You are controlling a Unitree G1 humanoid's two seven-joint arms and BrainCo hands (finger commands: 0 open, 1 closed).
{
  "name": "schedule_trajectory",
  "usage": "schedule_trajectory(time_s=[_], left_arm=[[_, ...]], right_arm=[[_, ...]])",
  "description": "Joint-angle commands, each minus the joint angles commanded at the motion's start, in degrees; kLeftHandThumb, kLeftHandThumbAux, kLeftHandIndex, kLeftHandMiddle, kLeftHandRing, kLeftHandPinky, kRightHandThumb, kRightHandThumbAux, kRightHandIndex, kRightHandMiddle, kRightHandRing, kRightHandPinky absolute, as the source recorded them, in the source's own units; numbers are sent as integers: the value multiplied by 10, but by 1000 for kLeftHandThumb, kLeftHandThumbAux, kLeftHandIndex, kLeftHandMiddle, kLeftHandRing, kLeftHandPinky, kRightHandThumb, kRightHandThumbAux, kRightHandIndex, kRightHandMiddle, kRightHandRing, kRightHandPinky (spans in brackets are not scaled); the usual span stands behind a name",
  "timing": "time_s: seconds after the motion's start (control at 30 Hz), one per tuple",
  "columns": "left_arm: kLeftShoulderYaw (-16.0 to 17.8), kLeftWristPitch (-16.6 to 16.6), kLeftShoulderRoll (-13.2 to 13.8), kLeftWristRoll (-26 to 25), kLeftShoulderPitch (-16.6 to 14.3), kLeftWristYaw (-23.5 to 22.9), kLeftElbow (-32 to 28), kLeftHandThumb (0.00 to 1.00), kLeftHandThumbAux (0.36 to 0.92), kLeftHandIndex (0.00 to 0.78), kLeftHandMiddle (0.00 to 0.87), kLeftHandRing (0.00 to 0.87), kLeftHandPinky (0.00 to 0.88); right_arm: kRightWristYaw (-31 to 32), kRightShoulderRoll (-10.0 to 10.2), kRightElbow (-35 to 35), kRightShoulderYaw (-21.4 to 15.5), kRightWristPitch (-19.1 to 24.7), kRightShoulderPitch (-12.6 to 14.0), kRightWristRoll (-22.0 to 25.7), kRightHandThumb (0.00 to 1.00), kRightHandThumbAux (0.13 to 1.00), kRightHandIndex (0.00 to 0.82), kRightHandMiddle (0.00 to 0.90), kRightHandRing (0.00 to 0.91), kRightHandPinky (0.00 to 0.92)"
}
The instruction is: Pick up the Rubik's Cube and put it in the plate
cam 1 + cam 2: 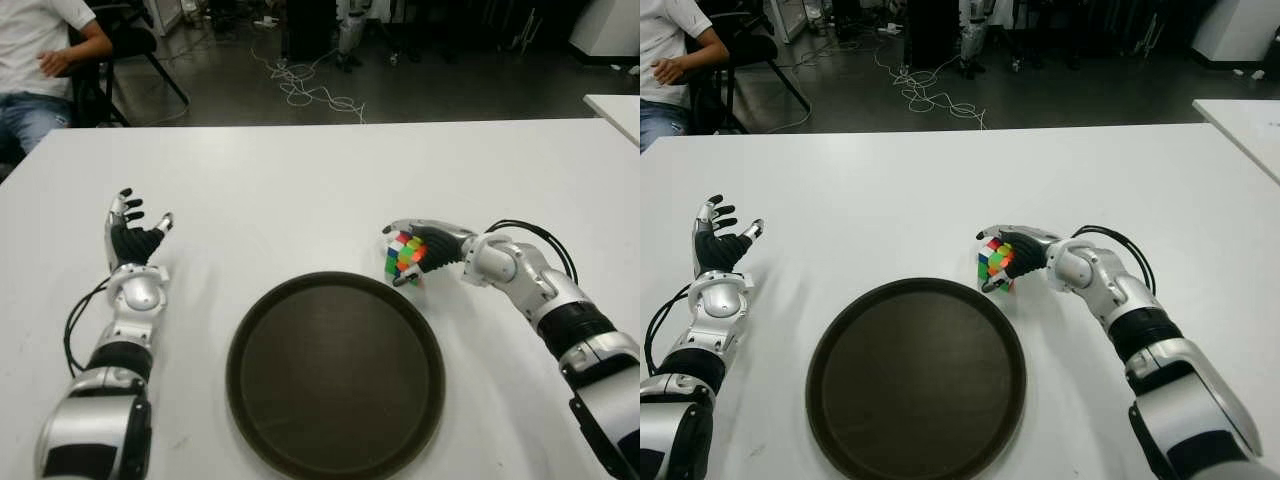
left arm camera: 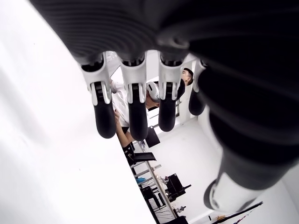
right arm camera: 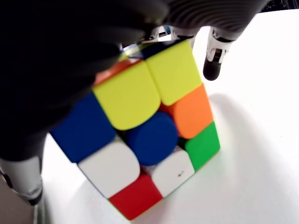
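a: what's on the left?
b: the left hand [image 1: 133, 235], fingers spread and holding nothing, above the white table [image 1: 300, 170], well left of the plate [image 1: 335, 375].
a: and the rubik's cube [image 1: 403, 256]?
b: just off the plate's far right rim, with the right hand [image 1: 425, 248] wrapped around it, fingers clasping the cube.

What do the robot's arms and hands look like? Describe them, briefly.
Both arms are silver-grey shells with black joint bands and loose black cables at the wrists. The left hand and right hand have black ribbed palms, with silver finger segments ending in black fingertips.
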Motion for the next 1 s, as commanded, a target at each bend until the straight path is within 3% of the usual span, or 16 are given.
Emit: schedule_trajectory(time_s=[0.23, 0.43, 0.5, 0.53, 0.67, 1.0], left_arm=[[1, 1, 0, 0, 0, 2, 1, 89, 786, 118, 207, 250, 336], [0, 0, 0, 1, 1, 2, -1, 98, 794, 147, 247, 303, 392], [-1, 0, 0, 2, 1, 3, -1, 101, 791, 148, 246, 305, 394], [-1, 0, 0, 2, 1, 3, -1, 96, 789, 148, 248, 317, 422], [1, 0, 0, 0, 0, 3, 0, 104, 785, 148, 254, 338, 455], [5, -9, -1, -4, -1, 1, 5, 123, 776, 143, 253, 326, 422]], right_arm=[[-7, 1, -3, 4, 7, 0, -10, 0, 597, 97, 118, 100, 41], [-61, 4, -10, -11, -13, 12, -5, 0, 648, 146, 145, 131, 91], [-88, 8, -11, -18, -16, 17, -3, 0, 682, 187, 171, 164, 150], [-102, 10, -10, -22, -16, 19, -2, 0, 732, 265, 249, 262, 258], [-143, 17, -10, -30, -10, 25, 0, 66, 800, 417, 443, 491, 486], [-171, 33, -8, -50, 5, 32, 22, 163, 813, 505, 660, 693, 705]])
